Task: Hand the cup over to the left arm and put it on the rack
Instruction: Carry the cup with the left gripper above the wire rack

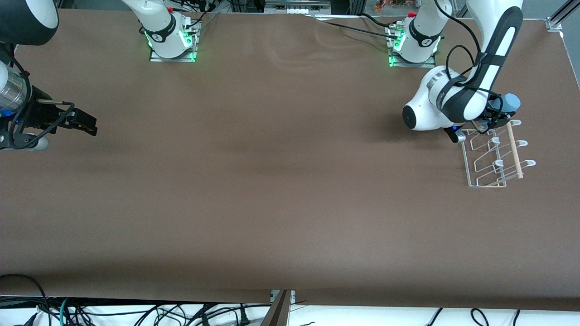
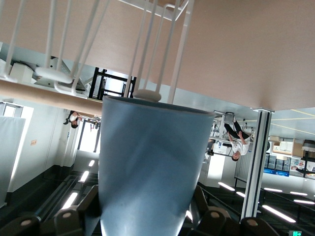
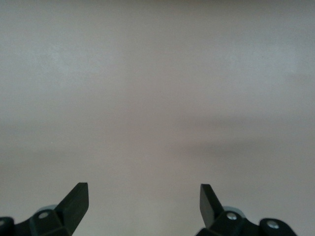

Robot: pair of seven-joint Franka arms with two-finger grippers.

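The light-blue cup (image 1: 511, 102) is held in my left gripper (image 1: 498, 114), which is shut on it over the end of the white wire rack (image 1: 481, 159) farthest from the front camera. In the left wrist view the cup (image 2: 147, 162) fills the middle between my left gripper's jaws (image 2: 147, 219), and its rim is at a white prong tip (image 2: 146, 94) of the rack (image 2: 178, 54). The rack's wooden dowel (image 1: 514, 149) shows beside the cup in the left wrist view (image 2: 44, 96). My right gripper (image 1: 86, 123) waits open and empty at the right arm's end of the table (image 3: 143, 196).
The brown table (image 1: 272, 181) carries only the rack, near the left arm's end. The arm bases (image 1: 172, 40) stand along the edge farthest from the front camera. Cables hang below the near edge (image 1: 136, 312).
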